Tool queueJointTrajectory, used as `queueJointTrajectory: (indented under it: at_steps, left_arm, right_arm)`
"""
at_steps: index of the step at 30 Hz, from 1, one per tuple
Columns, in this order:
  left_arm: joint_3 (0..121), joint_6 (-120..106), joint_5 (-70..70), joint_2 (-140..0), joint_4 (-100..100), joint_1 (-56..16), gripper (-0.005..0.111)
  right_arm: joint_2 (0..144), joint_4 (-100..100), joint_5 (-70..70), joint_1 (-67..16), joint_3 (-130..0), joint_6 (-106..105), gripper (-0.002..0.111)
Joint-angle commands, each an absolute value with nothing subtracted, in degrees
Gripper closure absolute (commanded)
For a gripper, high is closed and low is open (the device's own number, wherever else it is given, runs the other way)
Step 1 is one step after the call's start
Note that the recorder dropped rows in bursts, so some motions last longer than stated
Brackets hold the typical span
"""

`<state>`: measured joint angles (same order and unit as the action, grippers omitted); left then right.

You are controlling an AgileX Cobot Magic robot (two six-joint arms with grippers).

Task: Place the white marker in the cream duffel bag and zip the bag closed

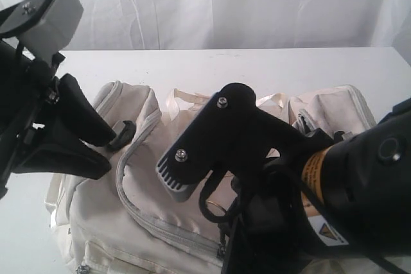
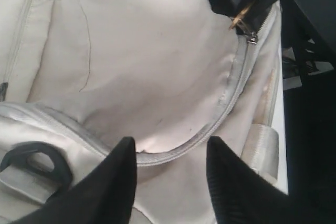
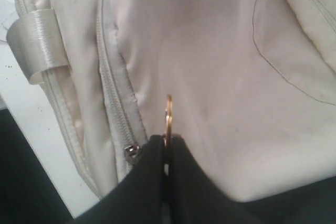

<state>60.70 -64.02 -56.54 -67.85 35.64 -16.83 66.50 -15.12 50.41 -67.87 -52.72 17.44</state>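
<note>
The cream duffel bag (image 1: pixel 128 210) lies on the white table, its grey zipper (image 2: pixel 231 103) curving along the top. My right gripper (image 3: pixel 167 141) is shut on a gold ring (image 3: pixel 168 114) that hangs from the zipper slider (image 3: pixel 131 152); the left wrist view shows the same ring (image 2: pixel 239 19) pinched far along the zipper. At the bag's other end my left gripper (image 2: pixel 170 142) stands open just above the fabric, one finger on each side of the zipper's curved end, holding nothing. The white marker is out of view.
A black strap ring (image 2: pixel 37 163) sits on the bag's end beside my left gripper. Pale webbing handles (image 3: pixel 34 40) lie along the bag's side. The table (image 1: pixel 257 68) runs back to a white curtain (image 1: pixel 225 4). The table's edge (image 3: pixel 31 129) runs close to the bag.
</note>
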Motion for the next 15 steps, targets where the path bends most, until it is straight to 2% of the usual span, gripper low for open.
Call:
queueJointTrajectory:
  at_steps: [1, 15]
  left_arm:
    - [58.5, -69.4, -56.1, -67.4, 38.3, -19.5, 0.059]
    - [57.7, -72.2, -53.1, -67.4, 37.3, -21.3, 0.059]
  right_arm:
    - [66.4, -15.1, 50.0, -67.9, -52.5, 16.8, 0.108]
    - [66.4, -15.0, 49.5, -67.9, -52.5, 16.8, 0.108]
